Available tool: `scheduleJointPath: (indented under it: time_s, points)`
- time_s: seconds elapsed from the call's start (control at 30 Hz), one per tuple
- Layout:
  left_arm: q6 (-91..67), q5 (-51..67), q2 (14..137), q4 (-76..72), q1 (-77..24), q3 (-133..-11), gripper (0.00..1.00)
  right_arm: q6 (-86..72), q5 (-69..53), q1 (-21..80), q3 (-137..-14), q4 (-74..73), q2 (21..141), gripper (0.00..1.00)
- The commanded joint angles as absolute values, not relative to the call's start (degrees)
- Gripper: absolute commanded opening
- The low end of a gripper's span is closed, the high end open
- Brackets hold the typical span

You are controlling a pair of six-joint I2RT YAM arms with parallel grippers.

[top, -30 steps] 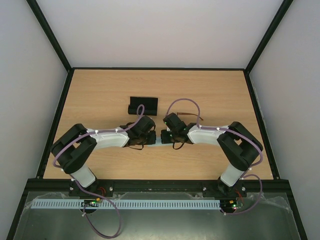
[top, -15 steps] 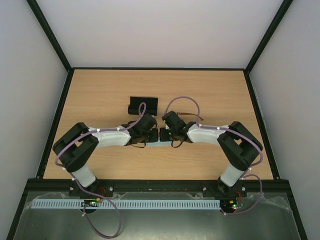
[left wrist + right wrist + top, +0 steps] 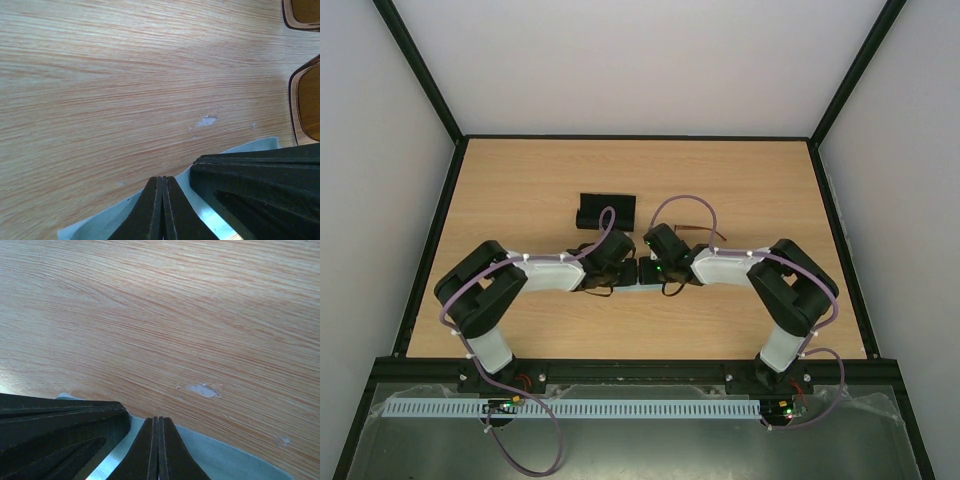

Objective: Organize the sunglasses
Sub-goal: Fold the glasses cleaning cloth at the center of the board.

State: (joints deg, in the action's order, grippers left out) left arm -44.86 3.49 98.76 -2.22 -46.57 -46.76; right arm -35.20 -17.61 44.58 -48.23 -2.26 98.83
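Observation:
The sunglasses (image 3: 304,102) lie on the table, with their thin brown frame and tinted lenses at the right edge of the left wrist view. In the top view the arms hide most of them. My left gripper (image 3: 161,179) is shut with its tips at the edge of a light blue cloth (image 3: 95,225). My right gripper (image 3: 158,419) is shut the same way on the cloth (image 3: 235,460). The two grippers (image 3: 625,270) (image 3: 648,272) sit side by side, almost touching, at mid-table.
A black oblong case (image 3: 606,211) lies just beyond the grippers. The wooden table (image 3: 520,180) has a small chipped patch (image 3: 204,389) near the cloth. Black frame rails border the table on all sides.
Both grippers have drawn toward each other, the left moving right and the right moving left. The strip of cloth showing between them has shrunk.

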Motion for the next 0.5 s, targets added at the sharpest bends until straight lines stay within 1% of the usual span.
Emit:
scheduleJointPath:
  time_s: [0.0,0.2,0.47]
  points:
    - [-45.13,3.27,96.03,-0.89,-46.22,-45.38,0.02,-35.36,-15.98,44.45,-47.41,-3.03,96.25,0.02]
    - [-44.50,1.47,91.47,2.40,-46.01,-44.80,0.03,-34.80,-14.60,43.97,-47.49,-5.15,92.93,0.02]
    - [-44.07,0.99,90.53,3.46,-45.35,-43.90,0.03,-34.13,-13.61,42.52,-46.47,-6.03,93.03,0.02]
